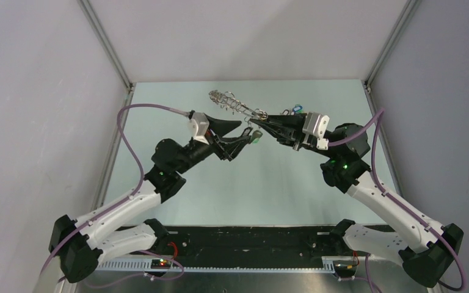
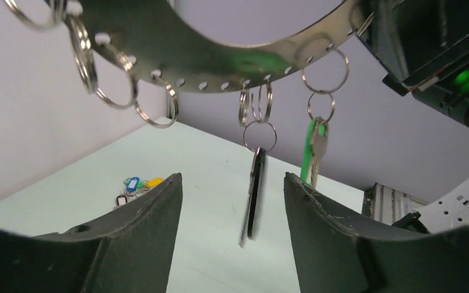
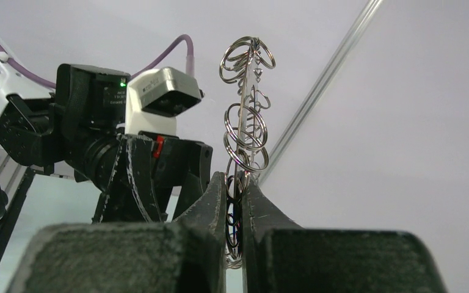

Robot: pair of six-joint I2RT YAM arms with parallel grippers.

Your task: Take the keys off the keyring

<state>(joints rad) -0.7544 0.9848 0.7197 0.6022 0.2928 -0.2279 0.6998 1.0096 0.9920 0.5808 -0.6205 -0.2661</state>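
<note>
- Pale green table (image 1: 250,183), plain grey walls all round, and everything that matters is held up in the air over the far half.
- Right gripper (image 3: 235,189): its fingers are clamped together on the rim of the keyring (image 3: 244,122), which is seen edge-on poking out past the tips.
- Left gripper (image 2: 232,183): its fingers are spread apart with nothing gripped. The dark key (image 2: 253,201) is hung down between them, and no contact with either finger can be made out.
- The green key (image 2: 308,155) is hung just beside the dark one, towards the right gripper's side, on its own little split ring.
- Both keys are threaded onto small wire loops through holes in the ring's flat band.
- Handling, as a guess: the keys should be light and free to swing (the dark one looks blurred), the metal blades slippery. The plastic head is probably best pinched flat, while the stiff ring is held firm.
- A bunch of blue and yellow tags (image 2: 135,185) is left lying on the table further off.
</note>
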